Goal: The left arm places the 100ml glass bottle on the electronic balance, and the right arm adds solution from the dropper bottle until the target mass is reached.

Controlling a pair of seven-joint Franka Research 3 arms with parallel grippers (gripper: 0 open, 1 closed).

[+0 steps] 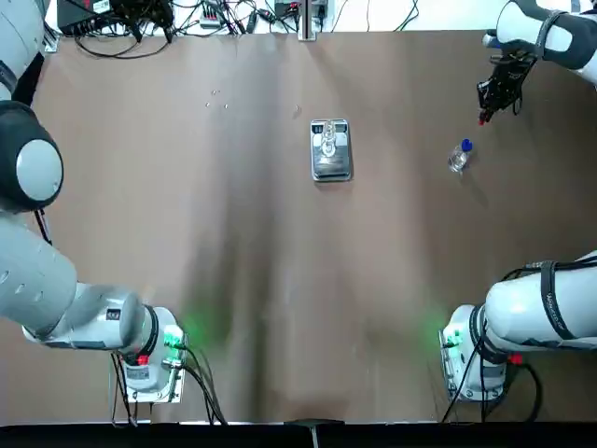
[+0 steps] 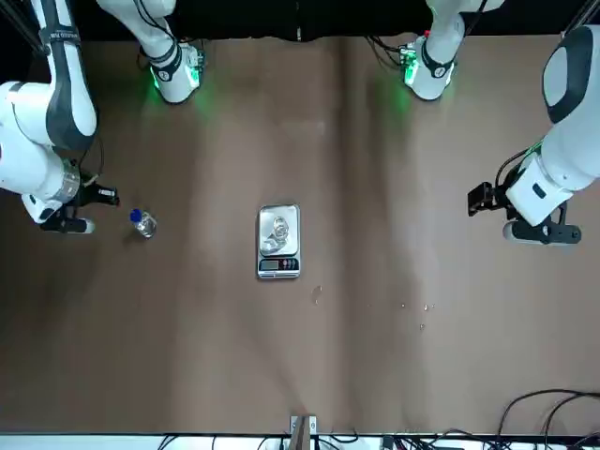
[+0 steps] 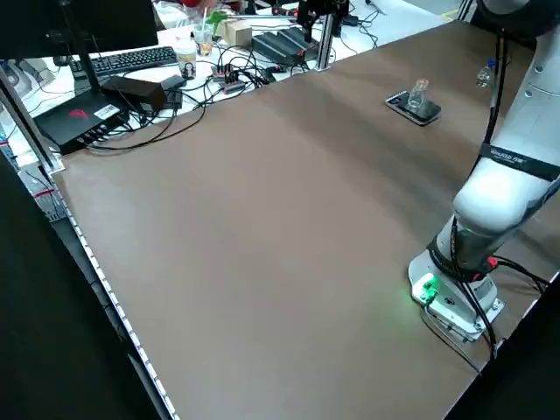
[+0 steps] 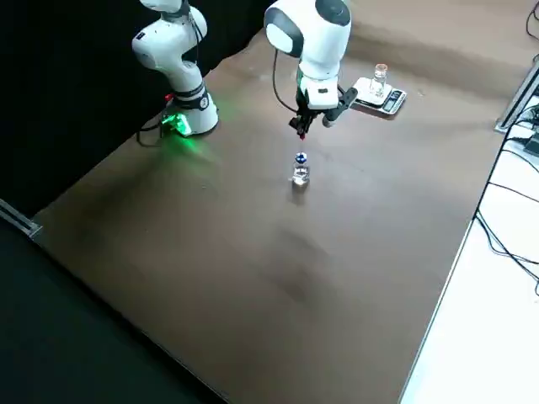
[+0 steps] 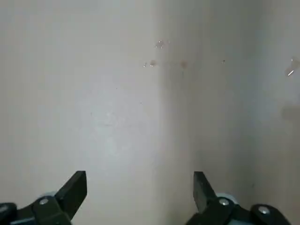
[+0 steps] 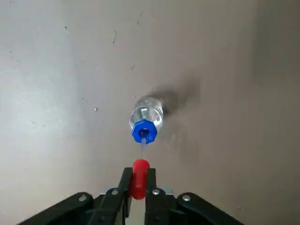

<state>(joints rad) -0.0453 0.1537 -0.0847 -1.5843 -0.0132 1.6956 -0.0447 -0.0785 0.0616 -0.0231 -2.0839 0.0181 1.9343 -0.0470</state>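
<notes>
The electronic balance [image 1: 332, 161] lies at the table's middle, and the 100ml glass bottle [image 1: 328, 140] stands upright on its steel plate. To its right stands the dropper bottle [image 1: 459, 157], clear with a blue collar [image 6: 143, 132] and no red tip on it. My right gripper [image 6: 137, 180] hovers just beyond it, shut on the red dropper [image 6: 139, 178], which is lifted clear of the bottle. In the top view the right gripper [image 1: 486, 110] is behind and to the right of the dropper bottle. My left gripper [image 5: 139, 180] is open over bare table at the far left.
Cables and electronics [image 1: 168, 14] line the table's far edge. A few small droplets [image 1: 216, 96] mark the tabletop left of the balance. Both arm bases [image 1: 154, 350] glow green at the near edge. A keyboard [image 3: 131, 59] sits beyond the table.
</notes>
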